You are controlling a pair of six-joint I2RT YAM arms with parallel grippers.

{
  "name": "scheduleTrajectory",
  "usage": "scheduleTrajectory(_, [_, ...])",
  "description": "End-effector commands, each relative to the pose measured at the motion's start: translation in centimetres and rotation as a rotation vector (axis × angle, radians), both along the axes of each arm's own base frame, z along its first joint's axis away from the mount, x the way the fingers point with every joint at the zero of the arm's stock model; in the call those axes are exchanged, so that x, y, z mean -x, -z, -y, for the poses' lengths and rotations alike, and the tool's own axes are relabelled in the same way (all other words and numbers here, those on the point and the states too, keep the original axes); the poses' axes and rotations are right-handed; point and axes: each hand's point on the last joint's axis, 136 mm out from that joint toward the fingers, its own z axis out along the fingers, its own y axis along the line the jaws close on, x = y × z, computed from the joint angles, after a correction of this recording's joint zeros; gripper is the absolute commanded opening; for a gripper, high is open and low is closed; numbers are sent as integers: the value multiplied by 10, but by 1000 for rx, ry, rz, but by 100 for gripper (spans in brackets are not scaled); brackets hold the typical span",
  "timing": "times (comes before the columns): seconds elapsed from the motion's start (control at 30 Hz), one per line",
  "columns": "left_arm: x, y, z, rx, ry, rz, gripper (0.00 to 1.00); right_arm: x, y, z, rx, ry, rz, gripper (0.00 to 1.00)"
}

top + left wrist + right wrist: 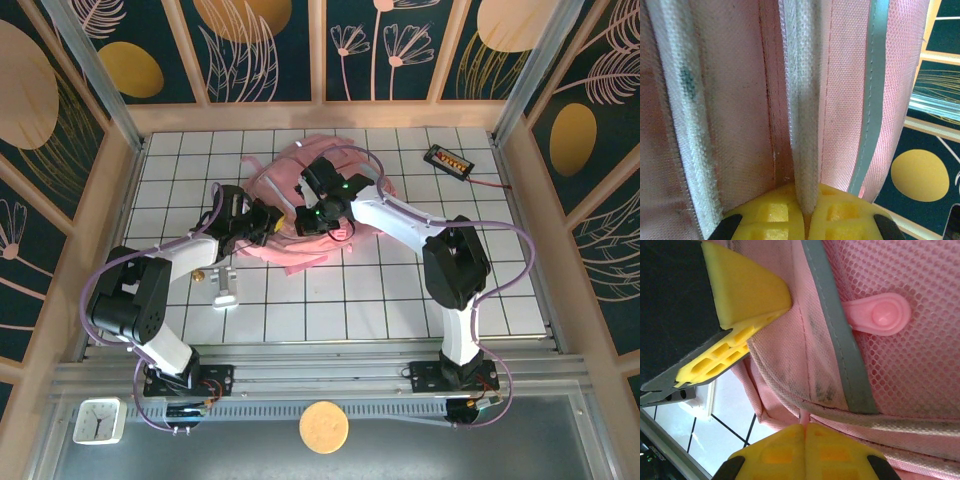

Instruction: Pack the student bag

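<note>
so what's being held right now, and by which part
The backpack: left end effector pinches a pale woven edge strip, right end effector pinches a thin pink fold.

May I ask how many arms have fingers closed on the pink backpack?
2. Left arm's fingers pinch a pale strap of the student bag; right arm's fingers pinch pink fabric nearby.
</note>
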Motion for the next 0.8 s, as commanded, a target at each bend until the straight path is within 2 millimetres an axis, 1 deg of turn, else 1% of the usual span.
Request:
scheduleTrajectory(0.0, [-2, -20, 8, 31, 30, 38, 0, 2, -14, 3, -12, 0, 43, 0])
scheduleTrajectory(0.17, [-4, -20, 7, 14, 32, 38, 0, 4, -12, 12, -4, 2, 43, 0])
scheduleTrajectory(0.5, [-7, -20, 9, 20, 30, 38, 0, 1, -6, 41, 34, 22, 42, 0])
scheduleTrajectory(0.77, [-8, -19, 9, 13, 33, 33, 0, -13, -5, 63, 47, 56, 50, 0])
